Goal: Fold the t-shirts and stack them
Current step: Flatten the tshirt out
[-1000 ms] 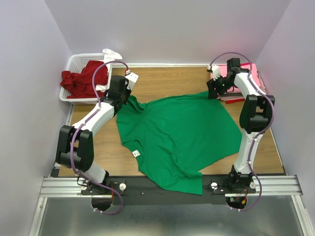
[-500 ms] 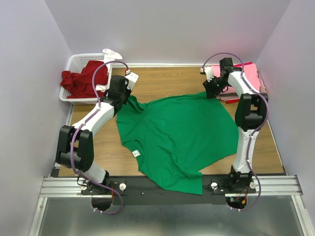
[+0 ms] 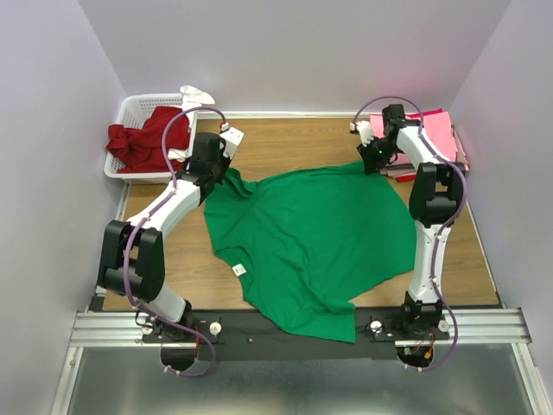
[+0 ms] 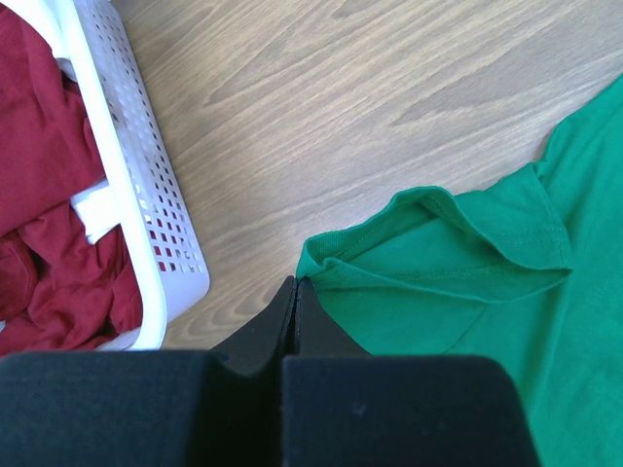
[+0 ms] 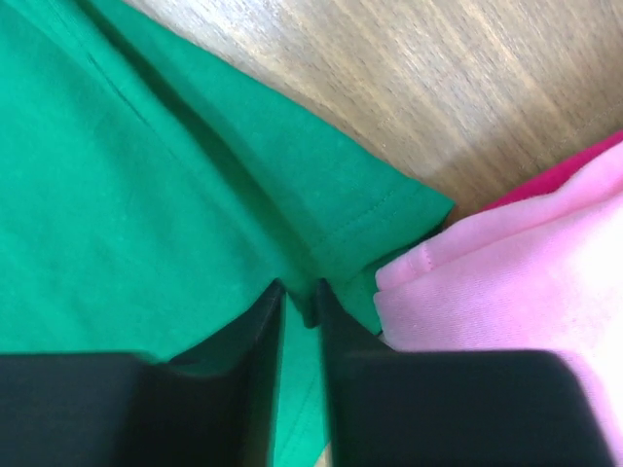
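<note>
Wood-grain counter (image 3: 302,143), lilac walls. Green t-shirt (image 3: 311,242) is spread flat mid-counter. Its far edge runs across between the arms and the body lies nearward of both. Left end effector (image 4: 295,292) is seen fully closed, judged to be pinching the far-left sleeve corner. Right end effector (image 5: 300,297) is seen at a narrow slit with a ridge of green cloth in it at the far-right corner, just beside the pink t-shirts (image 5: 506,272). Each corner is nearest its own arm.

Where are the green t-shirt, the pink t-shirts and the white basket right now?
green t-shirt (image 3: 311,238): top view, middle of its spread body.
pink t-shirts (image 5: 526,263): right wrist view, top layer near the seam.
white basket (image 4: 164,229): left wrist view, slotted side wall.
</note>
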Controlling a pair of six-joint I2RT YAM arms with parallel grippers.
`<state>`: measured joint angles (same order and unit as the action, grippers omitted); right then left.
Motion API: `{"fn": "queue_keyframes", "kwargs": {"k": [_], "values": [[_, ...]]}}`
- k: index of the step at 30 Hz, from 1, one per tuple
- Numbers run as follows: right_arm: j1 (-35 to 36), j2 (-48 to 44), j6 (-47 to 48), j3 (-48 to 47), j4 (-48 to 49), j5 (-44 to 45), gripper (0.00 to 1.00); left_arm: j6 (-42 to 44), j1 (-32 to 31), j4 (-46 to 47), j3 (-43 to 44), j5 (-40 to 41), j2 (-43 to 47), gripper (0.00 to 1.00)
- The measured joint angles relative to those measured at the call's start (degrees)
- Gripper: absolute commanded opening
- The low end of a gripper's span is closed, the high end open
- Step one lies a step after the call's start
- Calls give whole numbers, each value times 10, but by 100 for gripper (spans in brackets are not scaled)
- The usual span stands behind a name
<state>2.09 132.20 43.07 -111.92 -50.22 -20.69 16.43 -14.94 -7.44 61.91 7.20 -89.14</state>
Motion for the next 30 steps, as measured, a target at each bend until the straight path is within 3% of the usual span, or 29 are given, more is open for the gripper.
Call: {"fn": "queue_keyframes", "kwargs": {"k": [1,6,13,21,30], "values": [[0,1,-1,-2,0,1,12,0,0,0,0,0,0,0],[0,1,-1,-3,-1,0,1,0,1,0,0,0,0,0],[2,-38,-2,5,-8,-13,1,-2,7,0,0,0,0,0],[15,-188,-2,10,-17,-26,0,-9,10,0,-1,0,26,0],[22,-291,3,-71,-52,-25,0,-31,10,18,2,-1,198,0]]}}
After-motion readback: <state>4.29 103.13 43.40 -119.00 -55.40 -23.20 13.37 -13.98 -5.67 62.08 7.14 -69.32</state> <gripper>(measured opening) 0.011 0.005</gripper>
